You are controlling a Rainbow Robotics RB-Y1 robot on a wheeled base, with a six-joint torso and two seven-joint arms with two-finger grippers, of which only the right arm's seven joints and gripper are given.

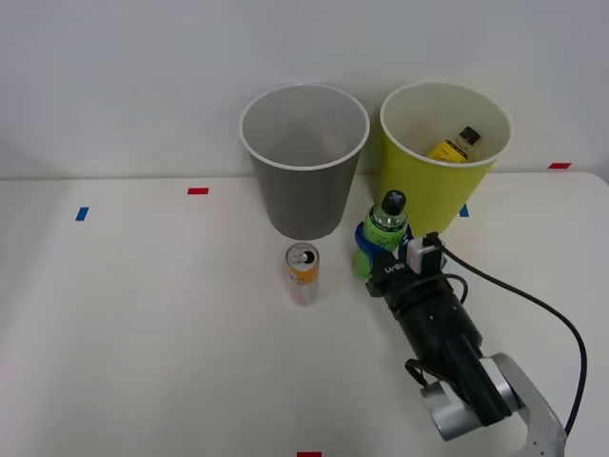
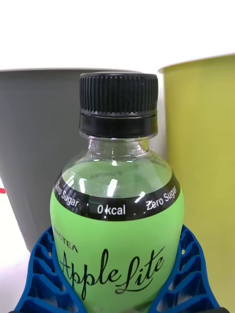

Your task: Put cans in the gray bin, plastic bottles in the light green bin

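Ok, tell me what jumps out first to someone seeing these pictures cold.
The green Apple Lite bottle with its black cap stands upright between the blue ribbed fingers of the right gripper, which press against both its sides. Just behind it the gray bin and the light green bin stand side by side, the yellow-labelled bottle already lying inside the green one. The orange can stands upright before the gray bin.
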